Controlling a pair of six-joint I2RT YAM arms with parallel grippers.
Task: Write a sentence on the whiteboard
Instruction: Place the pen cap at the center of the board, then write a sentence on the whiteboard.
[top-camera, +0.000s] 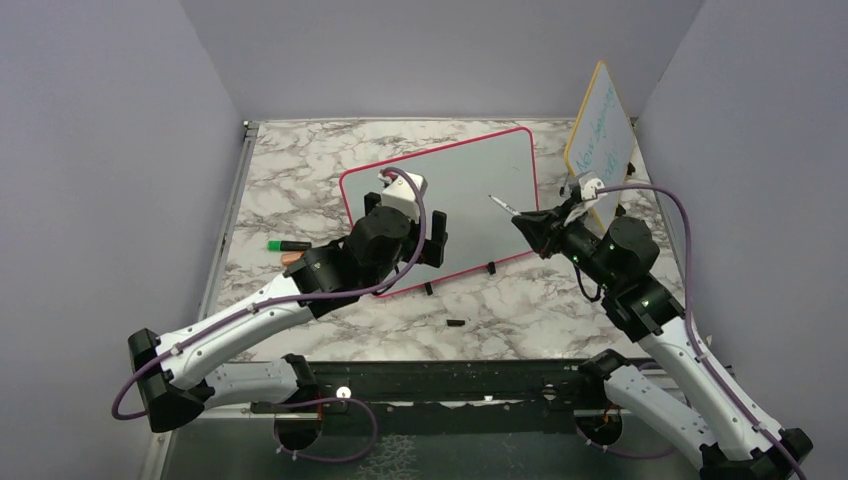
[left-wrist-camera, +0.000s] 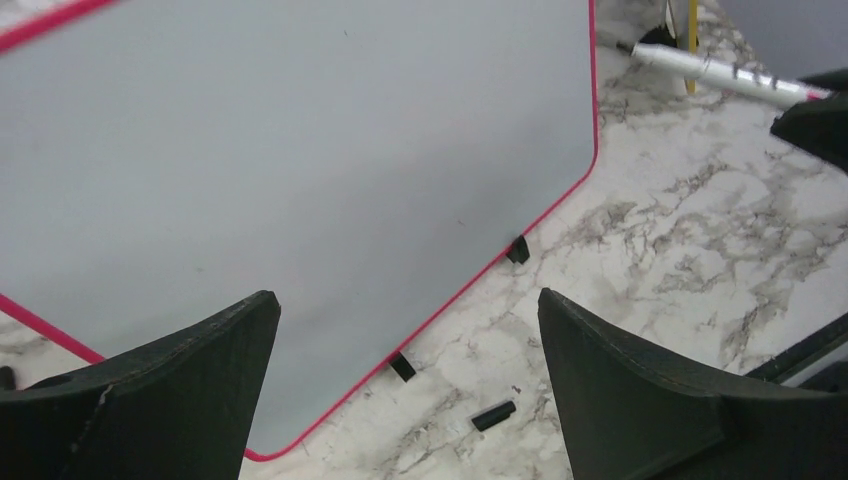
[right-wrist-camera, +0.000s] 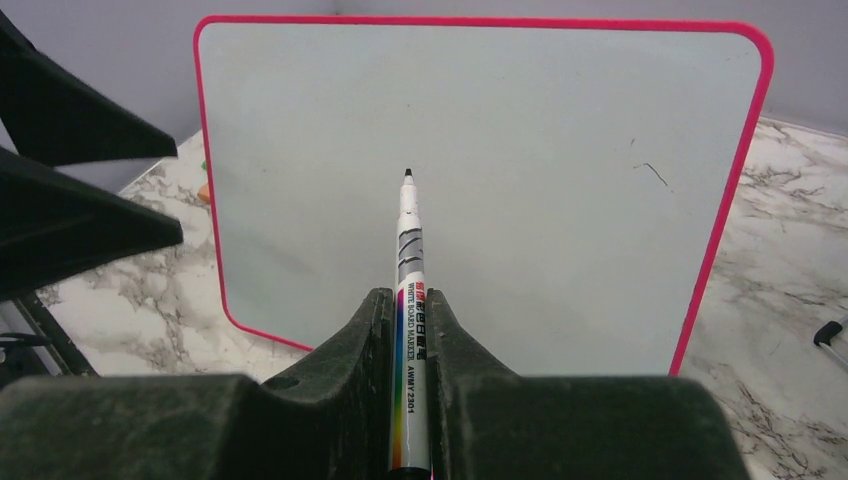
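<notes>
The whiteboard (top-camera: 470, 180) stands tilted at the table's middle on small black feet, its pink-red frame all round. Its face (right-wrist-camera: 560, 230) is blank apart from one small dark mark, and no sentence shows on it. My right gripper (right-wrist-camera: 408, 295) is shut on a whiteboard marker (right-wrist-camera: 408, 230), uncapped, whose black tip points at the board a short way off it. In the top view that marker (top-camera: 505, 207) hovers by the board's right side. My left gripper (left-wrist-camera: 405, 300) is open and empty over the board's lower left part.
A yellow-framed board (top-camera: 600, 130) with teal writing leans at the back right, behind my right arm. A green marker (top-camera: 287, 245) and an orange object (top-camera: 292, 257) lie left of the whiteboard. A black cap (top-camera: 455, 323) lies on the marble in front of the board.
</notes>
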